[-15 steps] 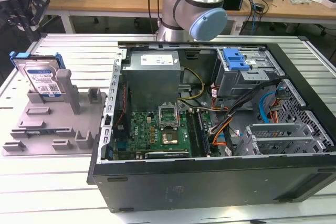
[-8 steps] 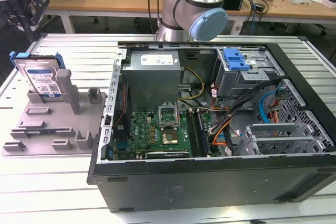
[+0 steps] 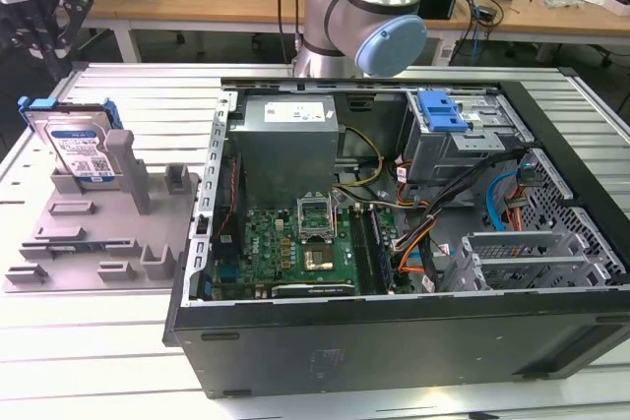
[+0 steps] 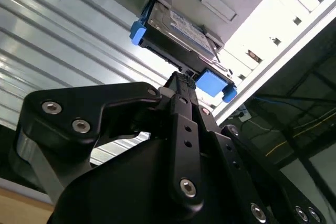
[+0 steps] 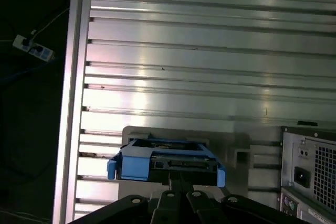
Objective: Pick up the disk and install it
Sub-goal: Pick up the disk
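Observation:
The disk stands upright in the grey slotted fixture tray at the exterior view's left, its white-and-blue label facing out and its blue carrier rail around it. My gripper hangs just above and behind the disk, apart from it. In both wrist views the disk lies straight ahead of the gripper. The black fingers meet at a narrow tip with nothing between them, so the gripper is shut and holds nothing.
An open computer case lies on the ribbed metal table to the tray's right, with motherboard, power supply and cables exposed. A blue ribbed latch on a grey cage sits at its far side. The arm's base stands behind the case.

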`<state>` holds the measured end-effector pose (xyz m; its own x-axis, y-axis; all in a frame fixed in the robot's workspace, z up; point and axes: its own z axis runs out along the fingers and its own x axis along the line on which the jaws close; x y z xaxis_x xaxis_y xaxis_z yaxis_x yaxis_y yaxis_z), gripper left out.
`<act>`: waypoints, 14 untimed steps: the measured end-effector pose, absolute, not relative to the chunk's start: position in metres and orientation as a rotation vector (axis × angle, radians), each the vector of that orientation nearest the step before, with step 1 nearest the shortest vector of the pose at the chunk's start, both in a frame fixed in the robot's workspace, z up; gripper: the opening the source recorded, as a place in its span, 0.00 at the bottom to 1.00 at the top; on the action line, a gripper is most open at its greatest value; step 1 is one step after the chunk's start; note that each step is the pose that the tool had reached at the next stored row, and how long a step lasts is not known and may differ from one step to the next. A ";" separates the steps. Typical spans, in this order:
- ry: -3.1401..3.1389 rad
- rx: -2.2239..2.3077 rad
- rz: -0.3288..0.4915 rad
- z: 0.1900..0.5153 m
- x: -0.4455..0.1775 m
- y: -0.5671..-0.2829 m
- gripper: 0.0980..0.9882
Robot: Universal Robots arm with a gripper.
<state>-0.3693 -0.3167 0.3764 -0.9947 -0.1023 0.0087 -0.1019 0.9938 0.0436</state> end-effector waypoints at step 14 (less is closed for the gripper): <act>-3.042 0.703 -0.063 0.373 -0.369 -0.317 0.01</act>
<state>-0.3691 -0.3168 0.3731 -0.8984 -0.4391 0.0088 -0.4384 0.8977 0.0435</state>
